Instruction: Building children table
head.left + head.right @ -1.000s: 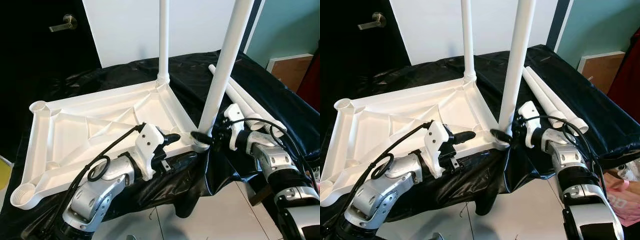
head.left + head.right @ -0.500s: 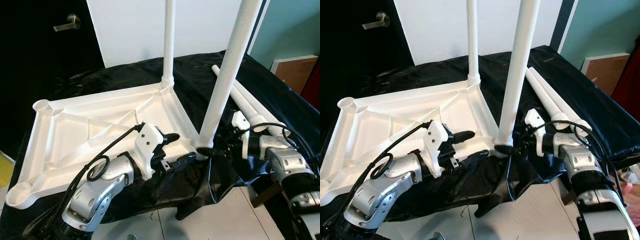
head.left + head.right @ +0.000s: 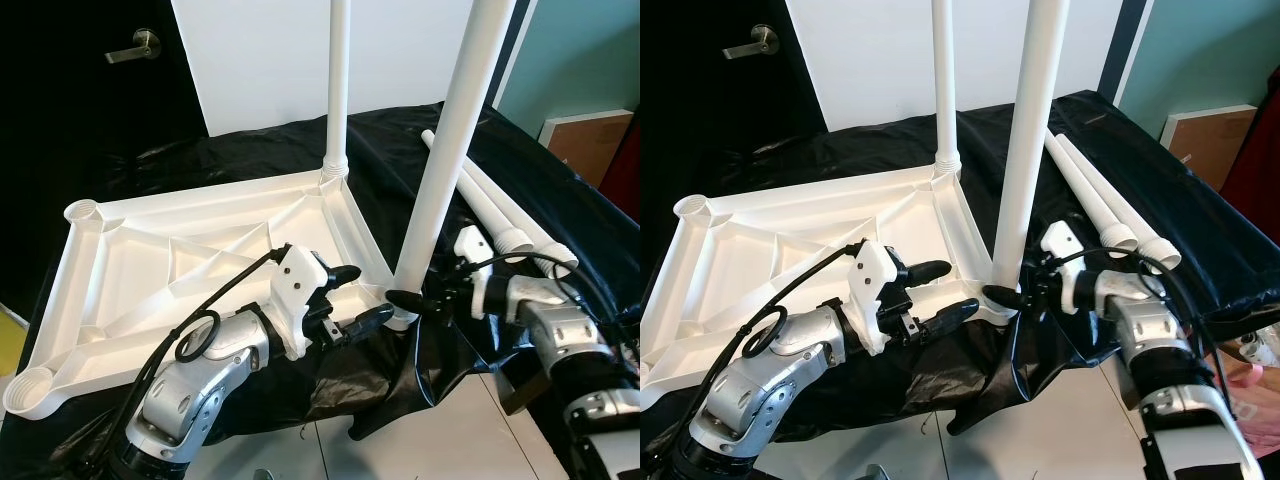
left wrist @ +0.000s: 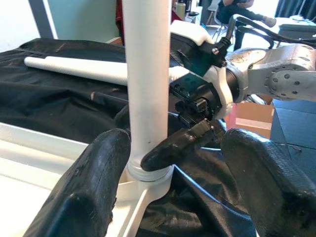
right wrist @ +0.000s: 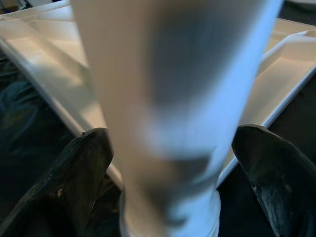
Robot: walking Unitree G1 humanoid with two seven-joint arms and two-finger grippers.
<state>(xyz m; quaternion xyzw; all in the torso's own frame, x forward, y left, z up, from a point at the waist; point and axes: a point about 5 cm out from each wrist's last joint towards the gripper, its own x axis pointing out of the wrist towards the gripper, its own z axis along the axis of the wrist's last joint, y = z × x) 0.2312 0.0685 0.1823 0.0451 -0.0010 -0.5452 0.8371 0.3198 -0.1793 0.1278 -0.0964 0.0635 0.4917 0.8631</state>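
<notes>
We saw white leg [image 3: 440, 170] upright in tabletop [image 3: 150, 270] near-right corner socket, between spread jaws of right gripper [image 5: 187, 163]; left gripper [image 3: 362, 296] spread, beside leg base.

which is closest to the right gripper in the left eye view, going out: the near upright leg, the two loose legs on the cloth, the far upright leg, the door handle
1. Near upright leg: right at the right gripper, fingers either side of its base.
2. Loose legs: lying on the black cloth, behind the gripper to the right.
3. Far upright leg: at the tabletop's back corner.
4. Door handle: far back left.
</notes>
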